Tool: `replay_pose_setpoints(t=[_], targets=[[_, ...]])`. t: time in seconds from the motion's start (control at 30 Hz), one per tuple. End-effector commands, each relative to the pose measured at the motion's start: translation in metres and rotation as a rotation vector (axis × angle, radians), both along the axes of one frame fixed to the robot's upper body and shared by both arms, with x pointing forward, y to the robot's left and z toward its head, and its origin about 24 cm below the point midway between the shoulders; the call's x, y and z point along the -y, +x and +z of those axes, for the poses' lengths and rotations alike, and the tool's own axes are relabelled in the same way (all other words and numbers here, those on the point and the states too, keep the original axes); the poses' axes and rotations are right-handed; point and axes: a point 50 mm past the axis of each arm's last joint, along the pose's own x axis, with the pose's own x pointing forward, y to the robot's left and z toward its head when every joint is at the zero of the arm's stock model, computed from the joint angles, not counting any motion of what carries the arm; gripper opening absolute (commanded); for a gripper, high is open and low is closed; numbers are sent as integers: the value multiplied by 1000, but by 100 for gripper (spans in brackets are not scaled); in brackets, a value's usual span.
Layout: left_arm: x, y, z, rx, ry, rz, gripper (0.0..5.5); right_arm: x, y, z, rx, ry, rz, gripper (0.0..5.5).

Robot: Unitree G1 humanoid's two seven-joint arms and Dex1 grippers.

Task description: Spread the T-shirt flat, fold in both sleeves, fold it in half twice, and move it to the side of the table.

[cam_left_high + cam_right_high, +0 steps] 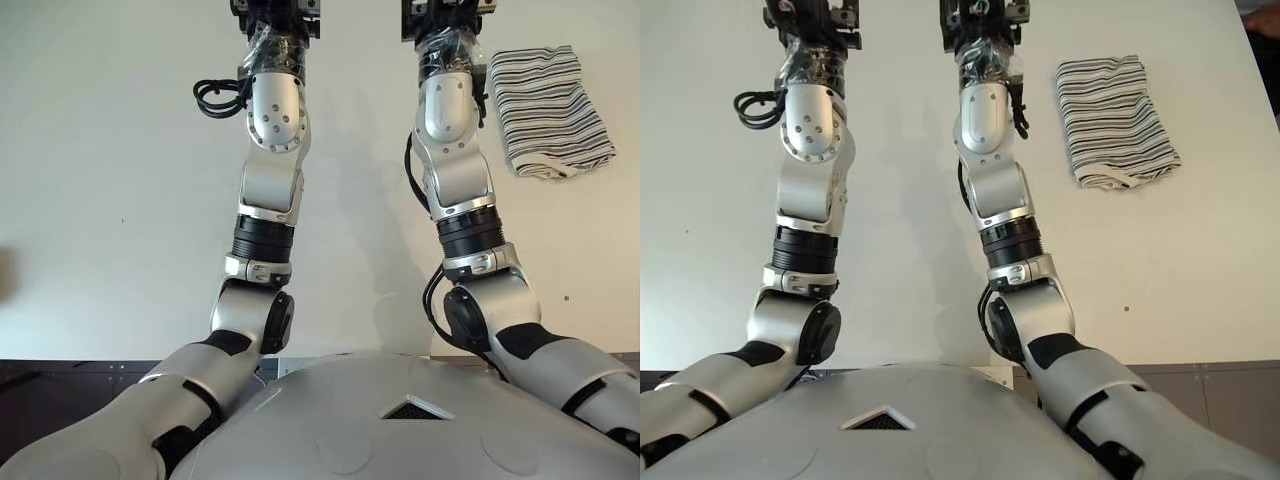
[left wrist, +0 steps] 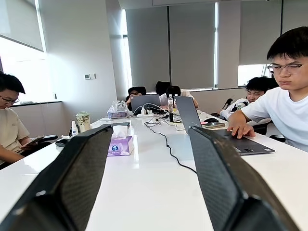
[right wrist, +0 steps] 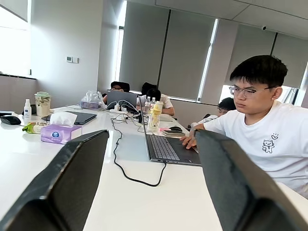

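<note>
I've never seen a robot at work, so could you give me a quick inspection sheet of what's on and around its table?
Surface: white table.
Job's things: striped T-shirt, folded into a compact bundle, lying at the table's right side.
Clutter: tissue box, laptop and bottle ahead of the grippers.
Grippers: left gripper and right gripper both open, holding nothing.
Cables: black cable loop beside the left forearm; another black cable near the laptop.
Surroundings: office room, shaded windows.
</note>
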Motion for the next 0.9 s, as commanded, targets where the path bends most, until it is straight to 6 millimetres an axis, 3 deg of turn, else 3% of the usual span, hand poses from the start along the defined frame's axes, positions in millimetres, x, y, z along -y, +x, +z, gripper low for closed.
replay_pose_setpoints(t=[0.03, 0.27, 0.53, 0.67, 0.83, 0.9], targets=[[6, 7, 11, 49, -5, 7, 294, -3, 5, 8, 28, 5, 10, 323], [23, 7, 12, 80, -34, -32, 313, -2, 11, 14, 58, -16, 32, 329], [27, 7, 10, 81, -64, -18, 327, -4, 12, 16, 66, -36, 57, 329], [28, 9, 12, 92, -73, -10, 333, -5, 13, 17, 72, -47, 77, 394], [28, 8, 10, 91, -70, -13, 333, -7, 11, 15, 73, -41, 72, 394], [27, 8, 11, 91, -66, -17, 333, -7, 11, 15, 76, -40, 66, 367]])
